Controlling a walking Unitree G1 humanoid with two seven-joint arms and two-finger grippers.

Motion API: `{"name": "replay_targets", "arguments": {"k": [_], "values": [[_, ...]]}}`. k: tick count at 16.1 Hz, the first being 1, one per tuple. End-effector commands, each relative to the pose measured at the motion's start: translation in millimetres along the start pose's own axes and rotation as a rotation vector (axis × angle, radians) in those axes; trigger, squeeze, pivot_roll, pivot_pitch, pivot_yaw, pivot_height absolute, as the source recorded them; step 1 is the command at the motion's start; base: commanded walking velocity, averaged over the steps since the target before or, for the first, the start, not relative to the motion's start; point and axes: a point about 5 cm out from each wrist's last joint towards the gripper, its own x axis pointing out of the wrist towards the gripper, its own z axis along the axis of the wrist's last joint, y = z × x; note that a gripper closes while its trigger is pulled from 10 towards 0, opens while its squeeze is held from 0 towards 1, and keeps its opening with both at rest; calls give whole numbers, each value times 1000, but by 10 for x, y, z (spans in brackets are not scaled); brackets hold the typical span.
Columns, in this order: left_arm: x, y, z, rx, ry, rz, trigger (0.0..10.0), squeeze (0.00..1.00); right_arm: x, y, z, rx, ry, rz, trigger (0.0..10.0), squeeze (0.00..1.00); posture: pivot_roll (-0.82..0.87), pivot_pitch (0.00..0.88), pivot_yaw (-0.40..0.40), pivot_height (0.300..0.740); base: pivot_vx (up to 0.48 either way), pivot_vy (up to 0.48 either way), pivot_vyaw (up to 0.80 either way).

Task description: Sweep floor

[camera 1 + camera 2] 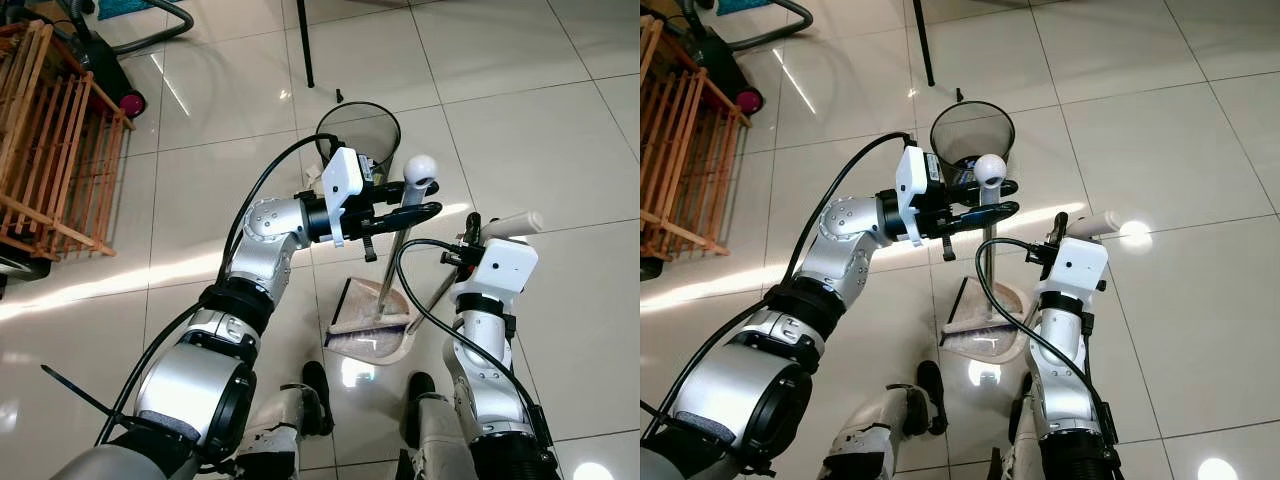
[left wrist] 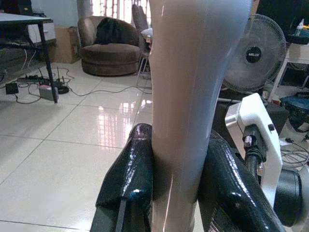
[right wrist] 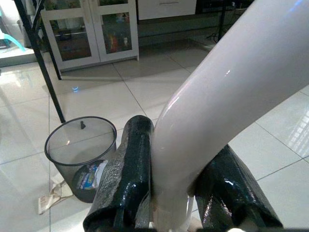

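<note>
Sweeping step: your left gripper (image 1: 405, 212) pinches the broom handle (image 1: 398, 250); your right gripper (image 3: 166, 193) pinches the dustpan handle (image 1: 505, 223).
Next move: push dirt into the dustpan (image 1: 385, 340).

Glossy tiled floor (image 1: 560, 150), dustpan (image 1: 372, 335), mesh bin (image 1: 358, 132)

The left tool (image 2: 179, 193) clamps a pale handle (image 2: 188, 96) between its black fingers (image 2: 128, 186) above glossy floor tiles (image 2: 58, 145).
</note>
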Motion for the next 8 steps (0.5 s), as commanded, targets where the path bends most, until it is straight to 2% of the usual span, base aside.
{"name": "replay_targets", "arguments": {"k": [1,8], "values": [[-8,-13,6,-9,-30,0,10000,0,-125,-49,-218,-26,113,-7,10000,0,22,366,177,740,0,0,0],[-8,-13,6,-9,-30,0,10000,0,-125,-49,-218,-26,113,-7,10000,0,22,366,177,740,0,0,0]]}}
